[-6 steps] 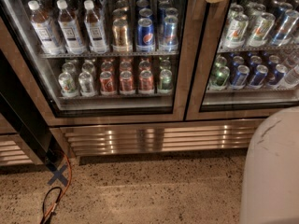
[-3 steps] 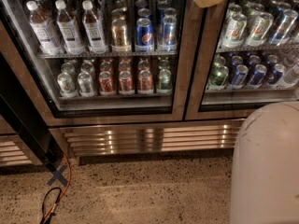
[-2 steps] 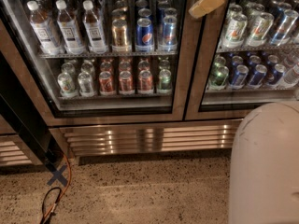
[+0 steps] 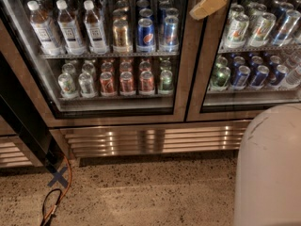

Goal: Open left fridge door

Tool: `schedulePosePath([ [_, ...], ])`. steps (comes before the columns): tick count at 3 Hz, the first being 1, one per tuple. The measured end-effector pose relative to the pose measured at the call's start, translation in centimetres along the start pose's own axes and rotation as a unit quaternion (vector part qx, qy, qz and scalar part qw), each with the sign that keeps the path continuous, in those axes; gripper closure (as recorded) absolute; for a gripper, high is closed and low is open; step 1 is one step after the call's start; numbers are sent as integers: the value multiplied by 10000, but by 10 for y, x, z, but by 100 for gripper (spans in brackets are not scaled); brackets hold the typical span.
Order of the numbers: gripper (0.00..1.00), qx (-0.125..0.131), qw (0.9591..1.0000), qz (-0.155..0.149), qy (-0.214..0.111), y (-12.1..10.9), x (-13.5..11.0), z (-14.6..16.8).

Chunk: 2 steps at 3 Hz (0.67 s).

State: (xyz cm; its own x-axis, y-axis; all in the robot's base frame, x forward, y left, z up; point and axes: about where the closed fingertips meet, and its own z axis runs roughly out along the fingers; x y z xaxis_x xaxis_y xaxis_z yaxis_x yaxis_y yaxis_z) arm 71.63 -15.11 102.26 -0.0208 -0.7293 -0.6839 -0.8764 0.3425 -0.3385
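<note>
Camera view, the only one we have: the left fridge door (image 4: pixel 110 55) fills the upper left, shut, with white-capped bottles, Pepsi and red cans behind its glass. And here's the move: the gripper (image 4: pixel 209 4) has dropped from the top edge and slid a touch leftward, now sitting over the bronze post at this door's right edge, just beside the glass. The pale rounded robot body (image 4: pixel 270 168), below and right of the door, has crept in closer too. My read: that's an approach to the door's right edge, where a pull would likely start. The door itself hasn't budged, so the opening is all still to come.

Now the trouble spots. The gripper is cut off by the top of the shot; wide or narrow, I cannot tell, nor whether it touches the post. No handle is visible on the door, and its upper part runs out of frame. The right door (image 4: pixel 254 51), just across the post, is partly masked by the robot body.
</note>
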Motion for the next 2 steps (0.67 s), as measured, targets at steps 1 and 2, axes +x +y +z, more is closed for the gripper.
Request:
schedulePosePath([
  [1,65,-74,9999,-32,-74,0,-3,4],
  [2,88,-73,9999,-32,-74,-5,1,3],
])
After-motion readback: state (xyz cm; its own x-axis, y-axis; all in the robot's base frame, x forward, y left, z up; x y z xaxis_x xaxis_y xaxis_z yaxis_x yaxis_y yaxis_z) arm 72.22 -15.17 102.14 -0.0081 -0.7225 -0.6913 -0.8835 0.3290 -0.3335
